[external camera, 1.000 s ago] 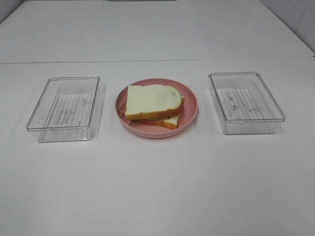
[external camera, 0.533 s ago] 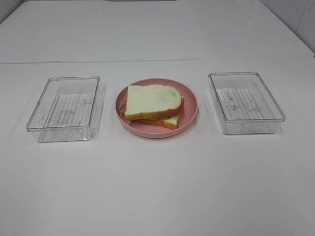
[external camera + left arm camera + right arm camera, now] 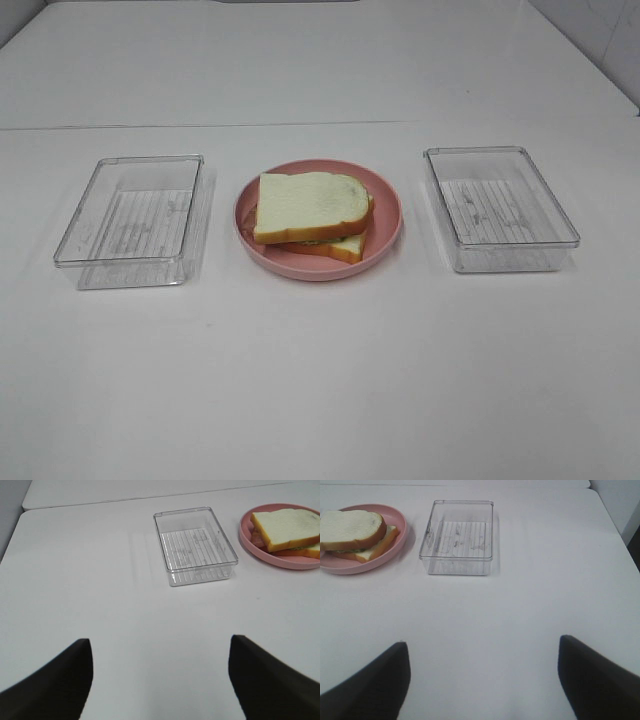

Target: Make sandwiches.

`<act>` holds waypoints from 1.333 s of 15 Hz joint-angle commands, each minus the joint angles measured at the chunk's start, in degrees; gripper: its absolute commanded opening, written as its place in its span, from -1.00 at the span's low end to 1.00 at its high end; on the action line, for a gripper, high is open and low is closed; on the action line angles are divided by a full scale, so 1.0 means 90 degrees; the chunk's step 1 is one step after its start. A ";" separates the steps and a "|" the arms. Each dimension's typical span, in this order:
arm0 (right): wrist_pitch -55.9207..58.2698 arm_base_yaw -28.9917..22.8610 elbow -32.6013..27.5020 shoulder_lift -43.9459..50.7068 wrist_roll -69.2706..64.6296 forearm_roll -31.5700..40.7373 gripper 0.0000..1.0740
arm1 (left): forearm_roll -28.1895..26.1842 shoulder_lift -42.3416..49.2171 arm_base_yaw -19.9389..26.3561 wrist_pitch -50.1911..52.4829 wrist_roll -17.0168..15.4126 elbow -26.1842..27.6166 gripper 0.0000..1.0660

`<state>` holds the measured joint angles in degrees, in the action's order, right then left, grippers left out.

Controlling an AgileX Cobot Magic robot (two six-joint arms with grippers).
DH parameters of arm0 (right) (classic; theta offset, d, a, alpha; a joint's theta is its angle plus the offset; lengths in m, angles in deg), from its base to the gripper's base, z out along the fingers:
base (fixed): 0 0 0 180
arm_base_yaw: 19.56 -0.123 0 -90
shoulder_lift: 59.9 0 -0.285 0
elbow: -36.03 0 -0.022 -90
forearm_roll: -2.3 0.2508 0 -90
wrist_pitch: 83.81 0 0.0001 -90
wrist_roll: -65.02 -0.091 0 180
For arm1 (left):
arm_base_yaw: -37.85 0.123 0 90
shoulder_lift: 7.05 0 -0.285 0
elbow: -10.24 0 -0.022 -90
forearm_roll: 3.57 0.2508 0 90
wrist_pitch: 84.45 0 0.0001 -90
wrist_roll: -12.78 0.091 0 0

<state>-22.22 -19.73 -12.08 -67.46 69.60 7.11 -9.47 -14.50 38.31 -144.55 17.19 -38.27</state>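
A sandwich (image 3: 311, 214) of two white bread slices with orange-brown crust lies on a pink round plate (image 3: 384, 226) at the table's middle; a thin line of filling shows between the slices. It also shows in the left wrist view (image 3: 287, 530) and the right wrist view (image 3: 354, 532). My left gripper (image 3: 160, 680) is open and empty, well above the table, well short of the left clear tray (image 3: 195, 545). My right gripper (image 3: 482, 682) is open and empty, well short of the right clear tray (image 3: 459, 536). Neither gripper shows in the high view.
An empty clear plastic tray (image 3: 133, 218) stands left of the plate and another (image 3: 498, 205) right of it. The white table (image 3: 320, 380) stretches wide in front of them. A seam runs across the table behind the trays.
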 commanded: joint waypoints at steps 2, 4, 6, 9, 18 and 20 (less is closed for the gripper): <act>-0.0076 0.0019 -0.0019 0.0102 0.0051 0.0045 0.42 | -0.0006 0.0115 0.0025 0.0057 -0.0006 -0.0006 0.36; -0.0076 0.0019 -0.0019 0.0102 0.0051 0.0045 0.42 | -0.0006 0.0115 0.0025 0.0057 -0.0006 -0.0006 0.36; -0.0076 0.0019 -0.0019 0.0102 0.0051 0.0045 0.42 | -0.0006 0.0115 0.0025 0.0057 -0.0006 -0.0006 0.36; -0.0076 0.0019 -0.0019 0.0102 0.0051 0.0045 0.42 | -0.0006 0.0115 0.0025 0.0057 -0.0006 -0.0006 0.36; -0.0076 0.0019 -0.0019 0.0102 0.0051 0.0045 0.42 | -0.0006 0.0115 0.0025 0.0057 -0.0006 -0.0006 0.36; -0.0076 0.0019 -0.0019 0.0102 0.0051 0.0045 0.42 | -0.0006 0.0115 0.0025 0.0057 -0.0006 -0.0006 0.36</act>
<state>-22.22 -19.73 -12.14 -67.29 69.77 7.57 -9.47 -14.50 38.31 -144.55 17.19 -38.27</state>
